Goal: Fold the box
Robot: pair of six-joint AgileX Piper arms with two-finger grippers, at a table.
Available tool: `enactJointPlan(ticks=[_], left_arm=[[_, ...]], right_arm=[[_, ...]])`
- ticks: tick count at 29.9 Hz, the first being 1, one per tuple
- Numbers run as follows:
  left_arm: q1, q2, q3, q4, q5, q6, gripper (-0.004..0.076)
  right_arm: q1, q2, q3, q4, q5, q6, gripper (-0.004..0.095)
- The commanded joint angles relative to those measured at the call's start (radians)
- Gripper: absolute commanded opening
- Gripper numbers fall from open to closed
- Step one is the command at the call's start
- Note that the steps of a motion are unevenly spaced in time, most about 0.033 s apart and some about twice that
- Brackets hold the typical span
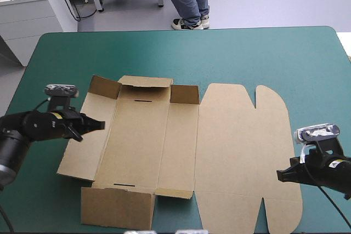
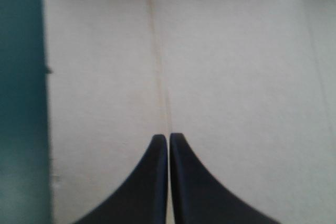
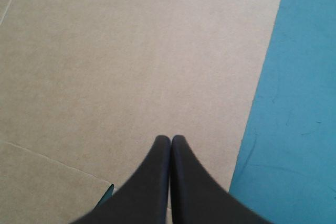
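Early days by the look of it: cut sheet of brown corrugated board, the box [image 1: 137, 141], spread over the middle and lower part of the frame on the teal-green tabletop [image 1: 274, 53]. Short end flaps [image 1: 145, 82] up at the left section's far end and another flap [image 1: 118, 207] at its near end, wide lid panel [image 1: 241, 146] on the right lying flat, so most walls left to raise and tuck. Closed and empty, the left jaws at the sheet's mid-left edge and the right jaws at its lower-right edge; no brand, label or readable writing anywhere on the board.
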Motion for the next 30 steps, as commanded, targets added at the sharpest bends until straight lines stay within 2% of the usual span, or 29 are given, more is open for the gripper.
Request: enactJointPlan(ticks=[1,5,8,10,13,21,23,26,30], left_arm=[[0.223,0.031,-0.089,-0.154,0.026,0.154,-0.0008],[0.491,0.060,-0.098,-0.370,0.082,0.316,-0.0008],[0.651,0.082,-0.098,-0.439,0.184,0.394,-0.0008],[0.732,0.098,-0.098,-0.444,0.214,0.414,-0.0008],[0.795,0.117,-0.098,-0.444,0.231,0.422,-0.0008],[0.798,0.123,-0.098,-0.433,0.274,0.428,0.0008],[0.798,0.123,-0.098,-0.433,0.278,0.431,0.0048],[0.798,0.123,-0.098,-0.433,0.292,0.436,0.0163],[0.796,0.137,-0.098,-0.440,0.300,0.483,0.0410]], right_arm=[[0.066,-0.003,-0.022,-0.007,-0.036,0.004,-0.0017],[0.100,-0.003,-0.022,-0.080,-0.045,0.049,-0.0017],[0.100,-0.003,-0.022,-0.091,-0.047,0.059,-0.0017],[0.100,-0.003,-0.022,-0.091,-0.047,0.059,-0.0017],[0.100,-0.003,-0.022,-0.089,-0.047,0.059,-0.0017],[0.100,-0.003,-0.022,-0.085,-0.047,0.059,-0.0017],[0.100,-0.003,-0.022,-0.082,-0.047,0.061,-0.0017],[0.100,-0.003,-0.022,-0.082,-0.047,0.061,-0.0017],[0.100,-0.003,-0.022,-0.082,-0.053,0.061,-0.0017]])
